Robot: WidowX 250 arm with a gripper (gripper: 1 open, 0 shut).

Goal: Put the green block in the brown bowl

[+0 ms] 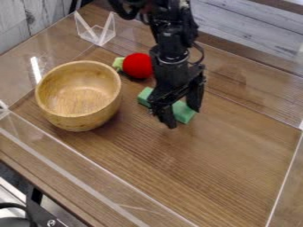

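Note:
The green block (pixel 180 111) lies flat on the wooden table, right of the brown bowl (pixel 78 94). My gripper (pixel 175 113) points straight down over the block with its black fingers (pixel 164 110) open and straddling it, one on each side. Much of the block is hidden behind the fingers; only its ends show. Whether the fingers touch the block I cannot tell. The bowl is empty and sits to the left, a short gap away.
A red ball with a green stem (pixel 136 63) rests just behind the block, between it and the bowl. A clear plastic stand (pixel 95 29) is at the back left. Clear acrylic walls (pixel 71 173) border the table's front and left edges.

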